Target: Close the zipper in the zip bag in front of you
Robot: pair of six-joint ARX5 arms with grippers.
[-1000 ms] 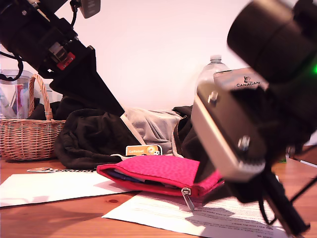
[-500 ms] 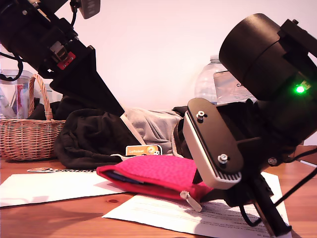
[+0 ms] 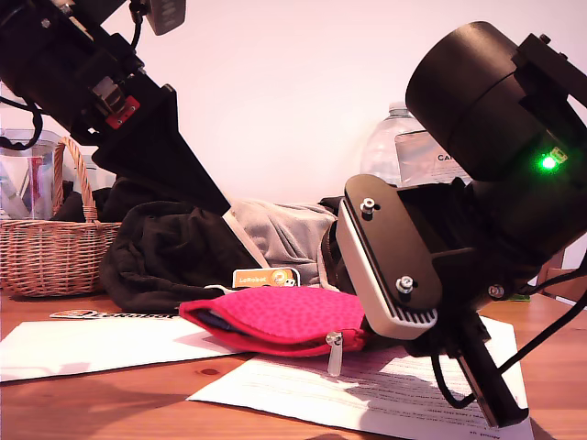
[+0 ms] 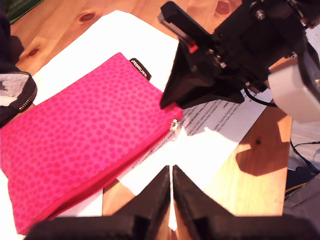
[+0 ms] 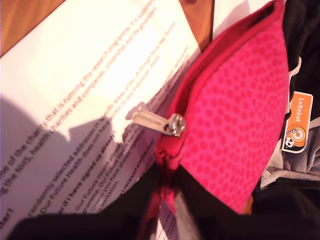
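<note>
A white wall is backing a wooden tabletop (image 3: pixel 110 403) strewn with printed sheets, a wicker basket (image 3: pixel 55 247) and dark clothing (image 3: pixel 174 247). In the exterior view, the zip bag (image 3: pixel 275 319) is lying on the papers near the tabletop's front edge. Its slider and pull tab (image 3: pixel 334 353) are now sitting further toward the exterior view's left than a second ago, but the zipper (image 3: pixel 275 345) is not being closed yet. My second hand (image 3: pixel 362 330) is pressing in at the bag's end.

In the first wrist view, my first hand (image 4: pixel 171 187) is hovering with its fingers together, holding nothing, just off the bag's zip edge.

In the second wrist view, my second hand (image 5: pixel 167 197) is clamping the bag's corner beside the slider. I judge most of the zip remains open.
</note>
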